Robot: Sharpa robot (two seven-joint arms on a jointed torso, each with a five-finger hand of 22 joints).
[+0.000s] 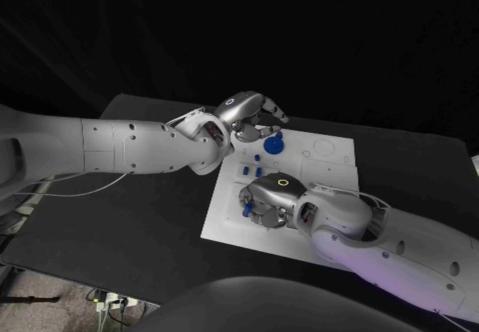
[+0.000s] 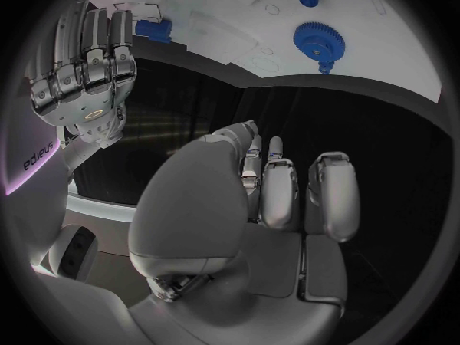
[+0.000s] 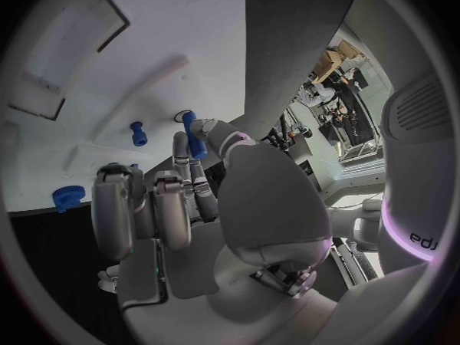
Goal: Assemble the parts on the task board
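Note:
The white task board (image 1: 329, 166) lies in the middle of the table. My right hand (image 1: 271, 200) hovers over its near left part and pinches a small blue peg (image 3: 195, 134) between thumb and a finger; the peg also peeks out at the hand's side (image 1: 244, 206). My left hand (image 1: 250, 114) hangs over the board's far left corner, its fingers (image 2: 278, 184) curled in with nothing in them. A blue gear (image 1: 273, 145) stands on the board just beside the left hand. Small blue pegs (image 1: 259, 171) stand between the two hands.
The black table (image 1: 149, 207) stretches to the left of the board. Shallow recesses (image 1: 324, 147) mark the board's far right part. In the left wrist view the right hand (image 2: 81, 61) hangs near the board's edge, with the gear (image 2: 317, 38) beyond.

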